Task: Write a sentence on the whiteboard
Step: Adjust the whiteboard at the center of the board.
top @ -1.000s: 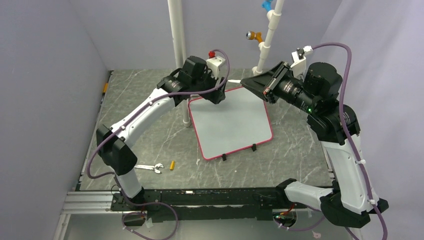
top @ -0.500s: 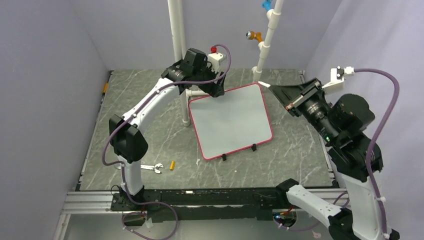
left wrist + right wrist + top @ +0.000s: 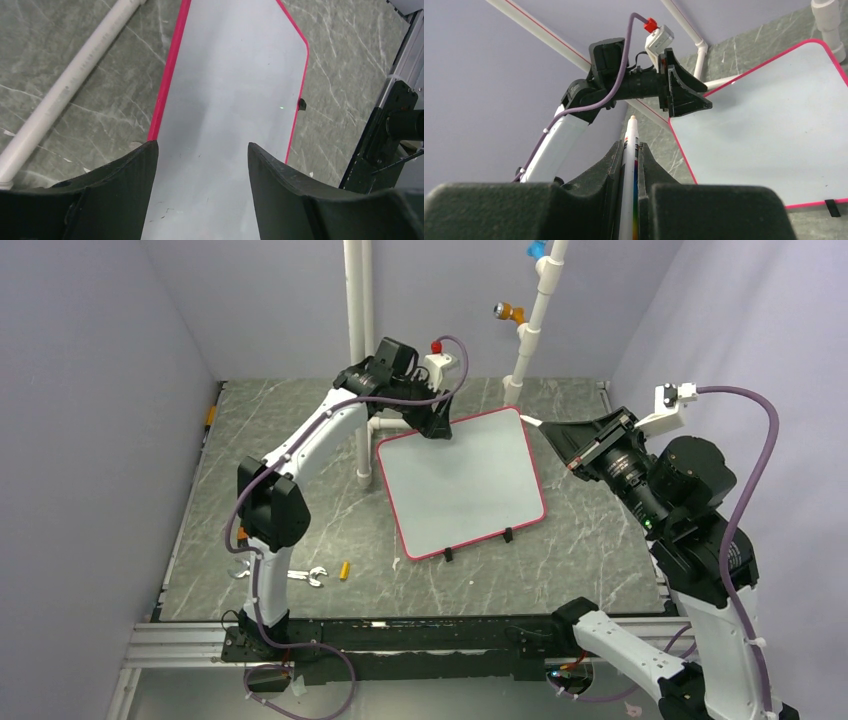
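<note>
Currently left hand (image 3: pixel 201 148) spread wide over whiteboard (image 3: pixel 235 75), holding nothing; right hand (image 3: pixel 630 148) clenched on marker (image 3: pixel 631 127).

One whiteboard (image 3: pixel 460 480), two black clips (image 3: pixel 448 554) (image 3: pixel 508 535) on its edge, one marker (image 3: pixel 629 165), two robot arms (image 3: pixel 300 445) (image 3: pixel 690 530), two purple cables (image 3: pixel 240 510) (image 3: pixel 760 440), one wrench (image 3: pixel 298 576), one small yellow piece (image 3: pixel 344 570) beside it, three upright white pipes (image 3: pixel 357 300) (image 3: pixel 535 325), one orange fitting (image 3: pixel 512 312), one blue fitting (image 3: pixel 535 250), one grey marbled table (image 3: pixel 600 540).
</note>
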Robot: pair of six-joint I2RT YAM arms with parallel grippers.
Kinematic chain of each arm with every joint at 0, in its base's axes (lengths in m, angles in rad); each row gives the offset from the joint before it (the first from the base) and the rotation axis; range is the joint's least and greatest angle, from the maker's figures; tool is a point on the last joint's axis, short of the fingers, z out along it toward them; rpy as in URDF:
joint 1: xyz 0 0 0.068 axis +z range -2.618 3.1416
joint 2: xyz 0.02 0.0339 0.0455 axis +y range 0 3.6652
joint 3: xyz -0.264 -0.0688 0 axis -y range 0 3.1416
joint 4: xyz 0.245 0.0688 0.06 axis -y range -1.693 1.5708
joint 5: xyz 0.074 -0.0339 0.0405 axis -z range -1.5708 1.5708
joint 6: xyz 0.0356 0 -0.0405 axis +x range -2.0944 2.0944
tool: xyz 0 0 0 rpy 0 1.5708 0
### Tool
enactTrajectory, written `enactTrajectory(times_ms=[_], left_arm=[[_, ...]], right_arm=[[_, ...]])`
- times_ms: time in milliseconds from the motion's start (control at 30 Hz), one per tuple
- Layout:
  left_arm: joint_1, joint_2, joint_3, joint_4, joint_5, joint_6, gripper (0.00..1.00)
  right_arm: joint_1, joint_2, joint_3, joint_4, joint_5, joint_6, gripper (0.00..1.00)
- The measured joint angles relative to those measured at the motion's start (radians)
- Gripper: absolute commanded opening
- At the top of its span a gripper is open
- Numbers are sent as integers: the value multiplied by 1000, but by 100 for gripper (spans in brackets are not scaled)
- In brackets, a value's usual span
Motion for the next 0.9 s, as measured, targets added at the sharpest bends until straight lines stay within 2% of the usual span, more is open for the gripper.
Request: enactTrajectory(times_ms=[333, 900], left_arm=[[2, 13, -102, 44, 1, -15, 75], [2, -2, -135, 145, -77, -65, 89]], right_arm=[[0, -1, -29, 5, -40, 0, 0], [0, -8, -45, 33, -118, 1, 0]])
